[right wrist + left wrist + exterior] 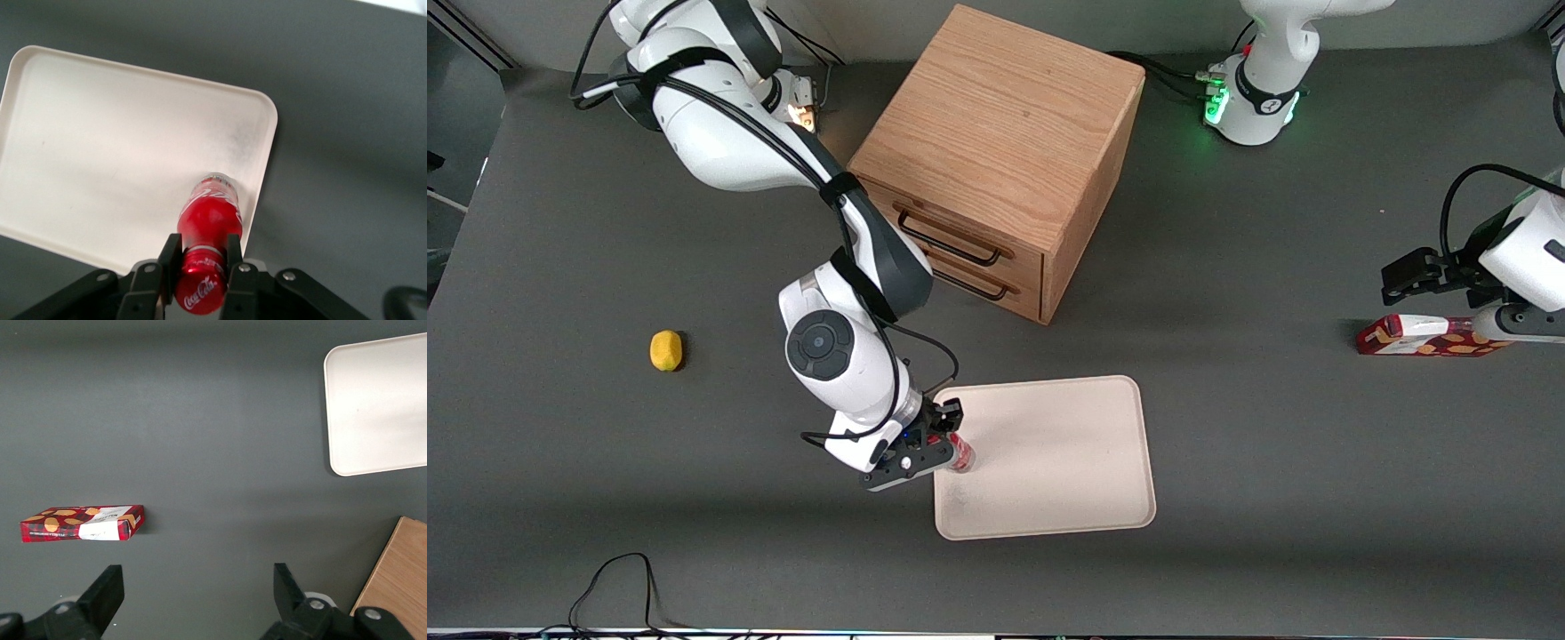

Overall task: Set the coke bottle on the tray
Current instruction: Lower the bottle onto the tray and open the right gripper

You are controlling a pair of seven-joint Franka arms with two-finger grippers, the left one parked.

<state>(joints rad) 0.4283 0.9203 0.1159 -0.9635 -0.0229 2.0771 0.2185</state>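
Front view: one gripper on the working arm sits over the tray's edge that faces the working arm's end of the table. One coke bottle is partly visible under it, at that edge of the one cream tray. One wooden cabinet with two drawers stands farther from the camera than the tray. One lemon lies well apart toward the working arm's end of the table. One red-and-white carton lies toward the parked arm's end.

Left wrist view: one carton lies flat on the grey table. One end of the tray shows, bare. One corner of the cabinet is visible.

Right wrist view: the gripper is closed on the neck of the coke bottle, one finger on each side just below the red cap. The bottle's clear base is over the tray surface, just inside the raised rim near one rounded corner. Whether the base touches the tray cannot be determined. Count here: one bottle, one tray.
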